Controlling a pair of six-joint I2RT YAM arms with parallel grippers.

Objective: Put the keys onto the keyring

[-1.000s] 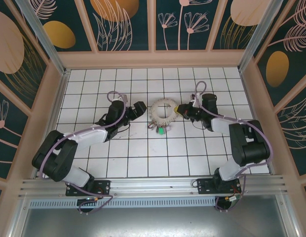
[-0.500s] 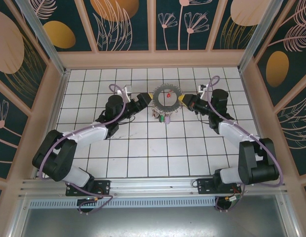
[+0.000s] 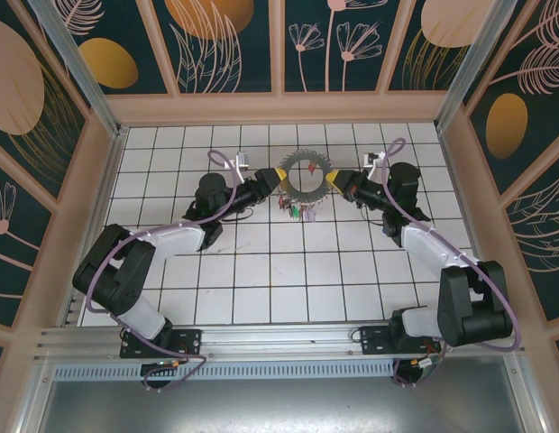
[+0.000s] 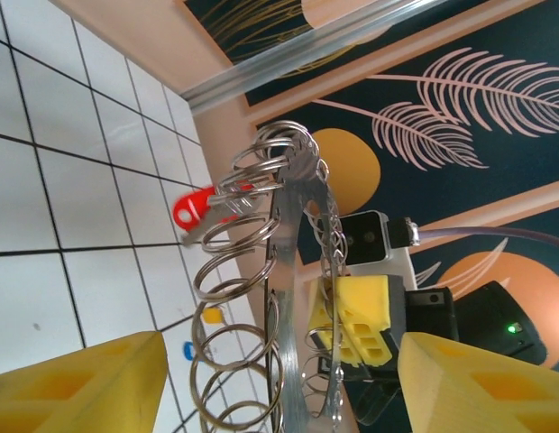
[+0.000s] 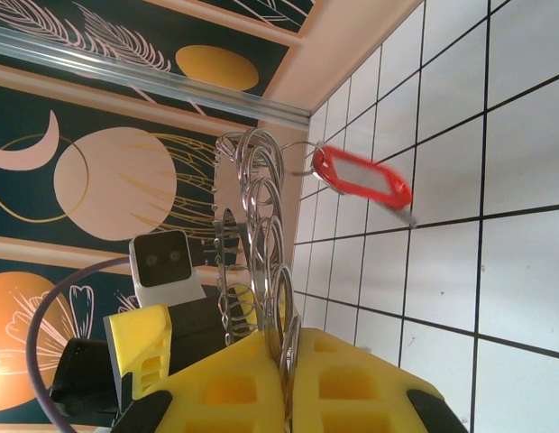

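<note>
From the top view, the step in hand looks like getting a two-sided hold on the large thin round metal keyring [image 3: 305, 160]. It is held up above the white tiled worktop [image 3: 261, 271], upper centre of the frame. The small silvery keys with coloured plastic tags [image 3: 297, 211] dangle just under it. The right gripper [image 3: 334, 183] meets the ring's right edge and the left gripper [image 3: 274, 179] its left edge.

In the left wrist view, the left gripper [image 4: 279, 388] has its jaws well apart at the bottom corners of the frame. The keyring [image 4: 279, 271] rises edge-on between them, touching neither (as far as can be seen). A red tag [image 4: 194, 207] hangs left of centre.

In the right wrist view, the right gripper [image 5: 284, 379] has its jaws pressed together on the keyring [image 5: 257, 207] at bottom centre.

The next move probably calls for the left jaws to close squarely on that thin wire, gently enough not to twist it out of the right-hand clamp.
</note>
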